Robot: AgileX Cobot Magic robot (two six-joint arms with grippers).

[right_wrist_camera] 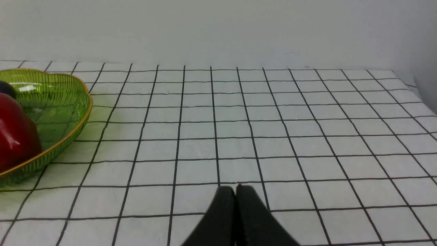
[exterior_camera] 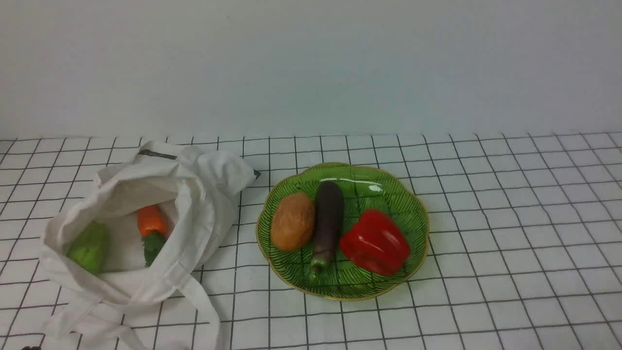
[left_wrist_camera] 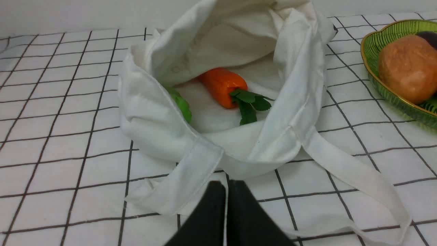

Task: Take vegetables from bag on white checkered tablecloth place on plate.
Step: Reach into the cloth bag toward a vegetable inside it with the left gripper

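standing in the room, i counted one bag [exterior_camera: 204, 194], an off-white cloth tote, slumped open in the lower left of the front view. it lay on the white checkered tablecloth [exterior_camera: 510, 218] that covered the table. inside it i counted two items. one was a short orange carrot [exterior_camera: 151, 219], its dark green leaves pointing toward the near edge. the other was a pale green lumpy gourd [exterior_camera: 90, 247] to the carrot's left, half hidden by the bag's folded rim. the two lay apart, with bare cloth between them. two long straps [exterior_camera: 204, 301] trailed from the bag toward the bottom of the frame, and one small dark tag [exterior_camera: 156, 154] showed on its far edge.

just right of the bag, near the centre of the frame, sat one green plate [exterior_camera: 388, 184] with a scalloped gold rim. it held three items in a row: one brown potato [exterior_camera: 292, 221], one dark purple eggplant [exterior_camera: 328, 218] touching it, and one red bell pepper [exterior_camera: 375, 241] at the right.

in the left wrist view the black left fingers [left_wrist_camera: 223, 191] were pressed together, gripping nothing, just short of the bag's open mouth. in the right wrist view the right fingers [right_wrist_camera: 235, 194] were also together and empty, over bare tablecloth beside the plate.
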